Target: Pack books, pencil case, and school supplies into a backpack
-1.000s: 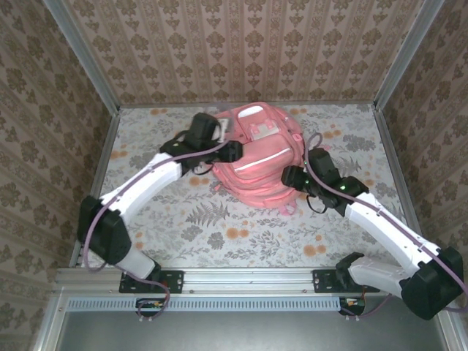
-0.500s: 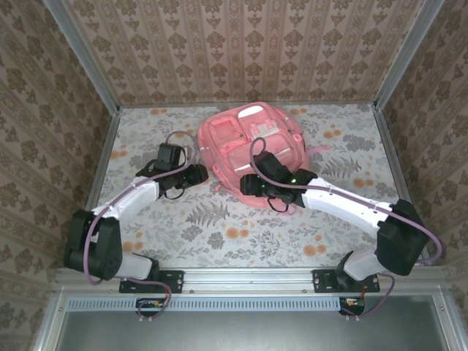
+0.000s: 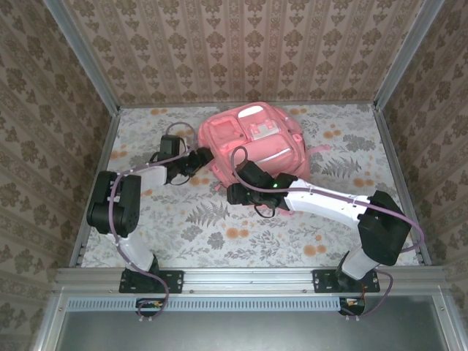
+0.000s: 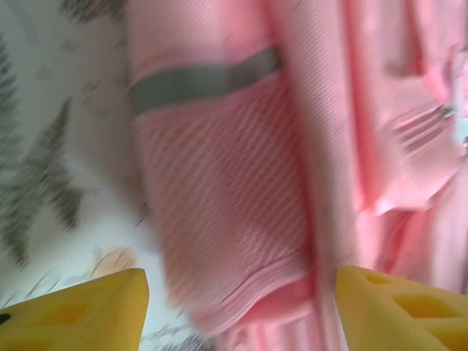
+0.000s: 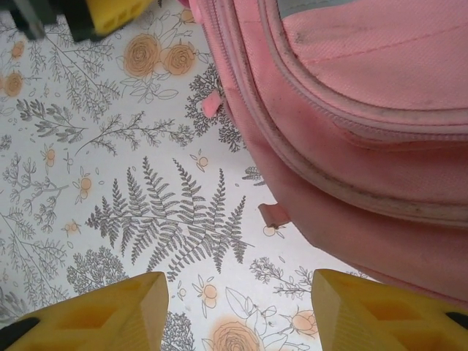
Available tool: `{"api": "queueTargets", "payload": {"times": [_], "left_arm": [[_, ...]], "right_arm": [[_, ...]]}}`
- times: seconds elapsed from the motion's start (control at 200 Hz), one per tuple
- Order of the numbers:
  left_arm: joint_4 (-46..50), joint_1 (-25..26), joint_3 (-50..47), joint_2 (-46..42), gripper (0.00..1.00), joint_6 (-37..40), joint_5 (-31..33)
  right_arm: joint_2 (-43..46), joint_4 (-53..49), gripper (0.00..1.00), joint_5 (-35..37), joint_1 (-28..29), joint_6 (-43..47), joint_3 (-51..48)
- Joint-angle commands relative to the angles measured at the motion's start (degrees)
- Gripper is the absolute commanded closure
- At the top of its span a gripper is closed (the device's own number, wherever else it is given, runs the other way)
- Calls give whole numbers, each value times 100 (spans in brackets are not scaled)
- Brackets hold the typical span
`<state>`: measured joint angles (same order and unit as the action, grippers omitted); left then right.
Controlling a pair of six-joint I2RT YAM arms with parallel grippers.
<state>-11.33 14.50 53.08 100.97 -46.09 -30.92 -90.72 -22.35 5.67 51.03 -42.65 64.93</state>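
Though beside the backpack (image 3: 256, 146), left hand (image 4: 240, 311), right hand (image 5: 238, 303) gape empty.

Light is bright, even and soft from above; shadows beside the backpack (image 3: 252, 157) are faint, with no glare; the left wrist view is smeared by motion blur; the right wrist view is sharp, the tablecloth (image 5: 146, 205) print crisp.

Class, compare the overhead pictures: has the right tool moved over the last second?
Yes. The right tool has moved leftward, ending close to the fern print.
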Motion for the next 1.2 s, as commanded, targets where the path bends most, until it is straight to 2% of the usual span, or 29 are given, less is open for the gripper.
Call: {"api": "queueTargets", "payload": {"times": [0.0,0.245,0.305,0.345,0.4,0.42,0.445,0.48,0.62,0.82,0.935,1.105,1.195], "left_arm": [[-580,0,216,199,30,-206,-287],[-414,176,410,931,29,-135,-266],[-510,206,379,1025,34,-192,-288],[-553,210,363,1064,45,-234,-324],[-566,221,360,1045,65,-317,-336],[-558,232,345,1011,78,-348,-321],[-542,244,343,971,90,-390,-277],[-493,266,313,870,100,-456,-208],[-413,503,90,287,100,-889,231],[265,1124,106,-483,100,-1278,1130],[478,1459,132,-682,100,-1391,1331],[470,1676,23,-807,100,-1491,1466],[433,1726,-6,-798,100,-1542,1457]], "right_arm": [[-137,35,45,153,71,-122,185],[-384,12,45,214,173,-164,388],[-385,16,45,237,184,-164,389],[-390,4,46,253,183,-162,381],[-389,2,45,275,182,-157,372],[-393,-6,45,283,182,-154,366],[-394,-27,45,304,180,-155,363],[-387,-58,45,350,181,-151,369],[-271,-254,45,573,171,-68,349],[158,-127,46,727,184,-331,-104],[350,126,49,742,241,-620,-438],[271,301,52,794,318,-1168,-731],[93,403,58,846,329,-1381,-767]]}}
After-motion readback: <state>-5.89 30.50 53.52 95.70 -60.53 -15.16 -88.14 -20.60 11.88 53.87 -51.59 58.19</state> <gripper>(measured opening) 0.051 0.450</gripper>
